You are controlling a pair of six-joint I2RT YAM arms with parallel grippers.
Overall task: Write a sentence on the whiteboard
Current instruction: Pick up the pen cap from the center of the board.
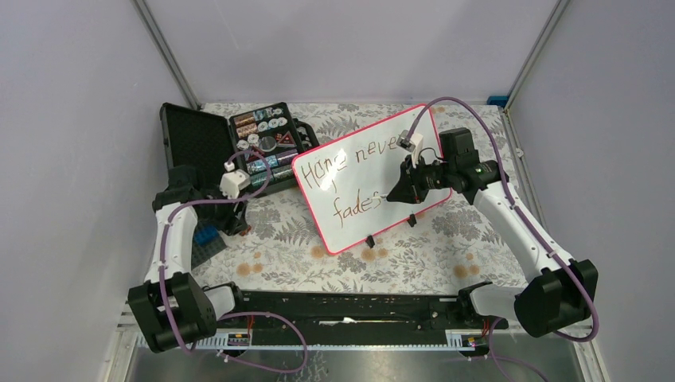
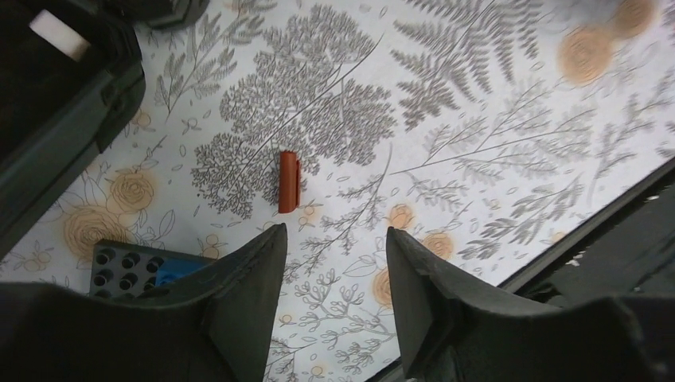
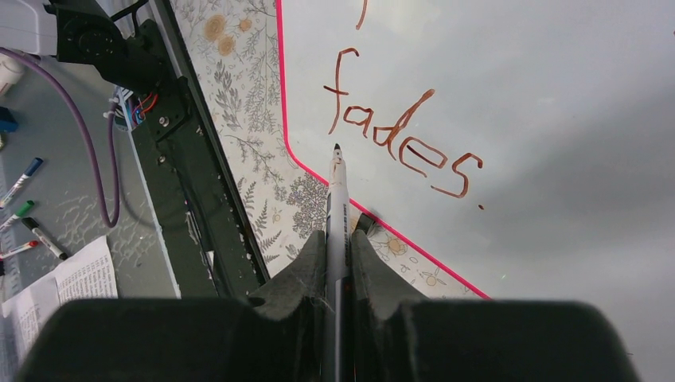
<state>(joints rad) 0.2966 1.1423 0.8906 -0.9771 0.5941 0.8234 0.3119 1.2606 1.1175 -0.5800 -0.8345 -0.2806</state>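
Note:
The whiteboard (image 1: 414,143) lies tilted on the floral table, pink rim, two black clips on its near edge. The sentence (image 1: 350,179) reads "Hope never fades." in brown, in two lines; "fades." shows in the right wrist view (image 3: 398,143). My right gripper (image 1: 398,191) is shut on a white marker (image 3: 337,207), tip just off the board near the end of "fades." (image 3: 338,239). My left gripper (image 2: 334,239) is open and empty above the tablecloth, left of the board (image 1: 233,211). An orange marker cap (image 2: 289,181) lies just ahead of its fingers.
An open black case (image 1: 239,143) of small parts stands at the back left. A grey-and-blue studded block (image 2: 131,269) lies beside the left gripper. A black rail (image 1: 342,306) runs along the near edge. Spare markers (image 3: 24,215) lie off the table.

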